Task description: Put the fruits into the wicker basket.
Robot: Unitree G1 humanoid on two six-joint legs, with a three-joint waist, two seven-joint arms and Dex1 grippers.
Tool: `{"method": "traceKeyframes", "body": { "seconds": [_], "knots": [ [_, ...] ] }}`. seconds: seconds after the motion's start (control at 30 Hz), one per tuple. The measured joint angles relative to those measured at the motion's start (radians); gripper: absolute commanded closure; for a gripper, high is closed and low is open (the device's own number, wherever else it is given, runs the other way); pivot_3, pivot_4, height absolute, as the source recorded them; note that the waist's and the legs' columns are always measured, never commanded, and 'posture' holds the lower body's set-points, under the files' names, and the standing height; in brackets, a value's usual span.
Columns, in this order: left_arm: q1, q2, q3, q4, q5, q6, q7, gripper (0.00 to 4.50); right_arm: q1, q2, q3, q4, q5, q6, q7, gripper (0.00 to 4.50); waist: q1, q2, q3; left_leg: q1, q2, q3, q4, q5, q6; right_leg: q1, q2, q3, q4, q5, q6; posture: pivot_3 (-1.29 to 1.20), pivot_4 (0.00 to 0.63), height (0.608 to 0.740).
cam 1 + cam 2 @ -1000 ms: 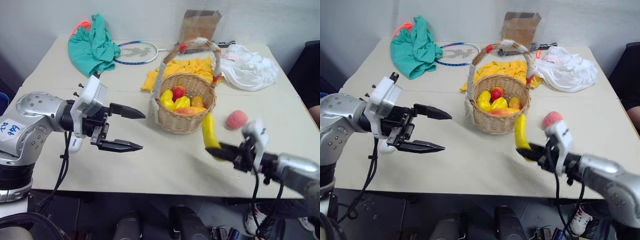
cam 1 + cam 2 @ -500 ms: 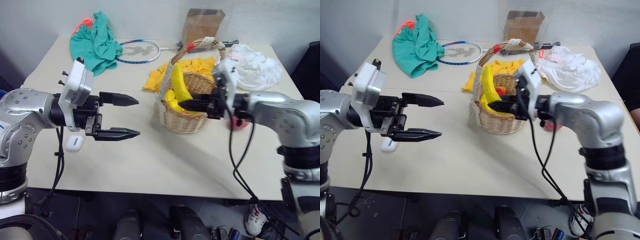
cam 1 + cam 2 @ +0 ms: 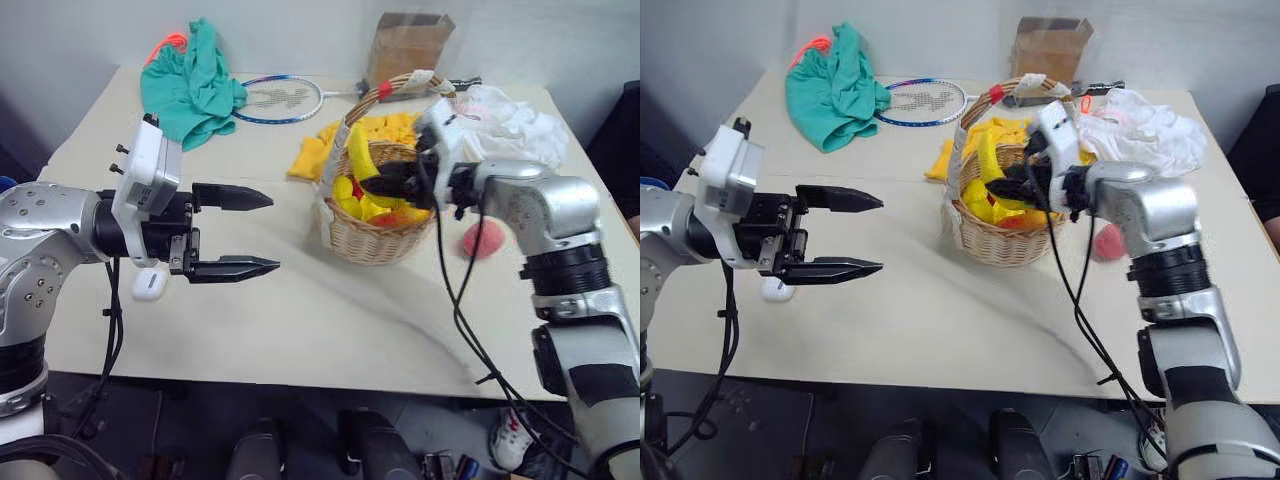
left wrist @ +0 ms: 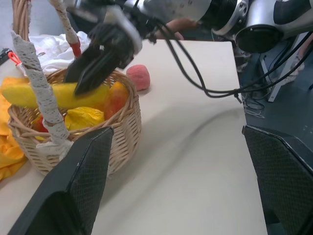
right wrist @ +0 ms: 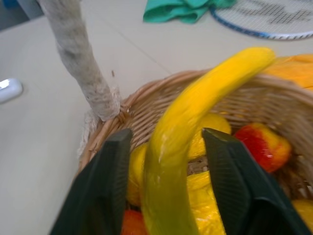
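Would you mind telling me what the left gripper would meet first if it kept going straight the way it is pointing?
Most likely the wicker basket: the left gripper, jaws open, points level across the table toward its near side. Depth is hard to judge, so it could pass just in front.

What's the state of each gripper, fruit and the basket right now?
left gripper: open, empty, above the table.
right gripper: fingers on either side of the banana, over the wicker basket.
banana: over the basket rim, among the fruit inside.
peach: on the table, outside the basket.
wicker basket: upright, holding fruit.

Left gripper [image 3: 262, 232] gapes wide, level — right gripper [image 5: 166, 188] reaches forward, fingers parted.
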Motion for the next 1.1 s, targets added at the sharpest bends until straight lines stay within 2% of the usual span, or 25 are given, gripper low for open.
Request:
{"method": "traceKeyframes", "body": {
  "seconds": [0.1, 0.13, 0.27, 0.47, 0.53, 0.7, 0.87, 1.1],
  "knots": [
    [-0.004, -0.003, -0.007, 0.008, 0.003, -0.008, -0.003, 0.08, 0.026, -0.017, -0.036, -0.06, 0.002, 0.032, -0.01, 0.2, -0.005, 0.0, 0.0, 0.001, 0.0, 0.001, 0.0, 0.0, 0.0, 0.0, 0.0, 0.001, 0.0, 0.0, 0.0, 0.0, 0.15, 0.74],
    [-0.011, -0.01, -0.015, 0.011, 0.005, -0.011, -0.004, 0.08, 0.036, -0.016, -0.035, -0.069, 0.001, 0.035, -0.011, 0.05, -0.009, 0.0, 0.0, 0.001, 0.0, 0.001, 0.0, 0.0, 0.0, 0.0, 0.001, 0.001, 0.001, 0.0, 0.0, 0.0, 0.15, 0.74],
    [-0.061, -0.029, -0.051, 0.041, 0.014, -0.024, -0.006, 0.08, 0.065, -0.021, -0.035, -0.099, -0.007, 0.052, -0.022, 0.05, -0.01, 0.001, 0.001, 0.001, 0.0, 0.001, 0.0, 0.001, -0.001, -0.001, 0.001, 0.001, 0.003, 0.0, -0.001, 0.0, 0.15, 0.74],
    [-0.065, -0.032, -0.054, 0.039, 0.01, -0.023, -0.005, 0.08, 0.228, -0.249, -0.195, -0.162, -0.012, 0.054, -0.001, 0.05, 0.014, 0.001, 0.001, -0.001, -0.001, 0.001, 0.0, -0.002, 0.003, 0.001, 0.0, 0.001, -0.003, 0.001, 0.001, 0.0, 0.15, 0.74],
    [-0.062, -0.032, -0.052, 0.038, 0.009, -0.023, -0.005, 0.08, 0.313, -0.286, -0.233, -0.155, -0.049, 0.024, -0.023, 0.05, 0.014, 0.001, 0.001, -0.001, -0.001, 0.002, 0.002, -0.002, 0.003, 0.002, 0.0, 0.002, -0.004, 0.002, 0.002, 0.0, 0.15, 0.74],
    [-0.058, -0.036, -0.056, 0.035, 0.009, -0.024, -0.003, 0.08, 0.422, -0.241, -0.255, -0.089, -0.123, -0.05, -0.105, 0.05, -0.01, 0.002, 0.001, 0.002, 0.0, 0.004, 0.002, 0.001, 0.002, 0.002, 0.002, 0.004, 0.0, 0.003, 0.002, 0.0, 0.15, 0.74],
    [-0.073, -0.056, -0.066, 0.037, 0.01, -0.025, -0.003, 0.08, 0.424, -0.131, -0.244, 0.008, -0.16, -0.1, -0.157, 0.05, -0.019, 0.002, 0.001, 0.003, 0.001, 0.004, 0.001, 0.002, -0.001, 0.001, 0.004, 0.004, 0.001, 0.003, 0.002, 0.0, 0.15, 0.74],
    [-0.093, -0.065, -0.068, 0.036, 0.002, -0.02, -0.001, 0.08, 0.42, -0.058, -0.219, 0.088, -0.178, -0.137, -0.181, 0.05, -0.008, 0.002, 0.001, 0.003, 0.0, 0.004, 0.002, 0.002, 0.0, 0.001, 0.003, 0.004, 0.0, 0.003, 0.002, 0.0, 0.15, 0.74]
  ]
}}
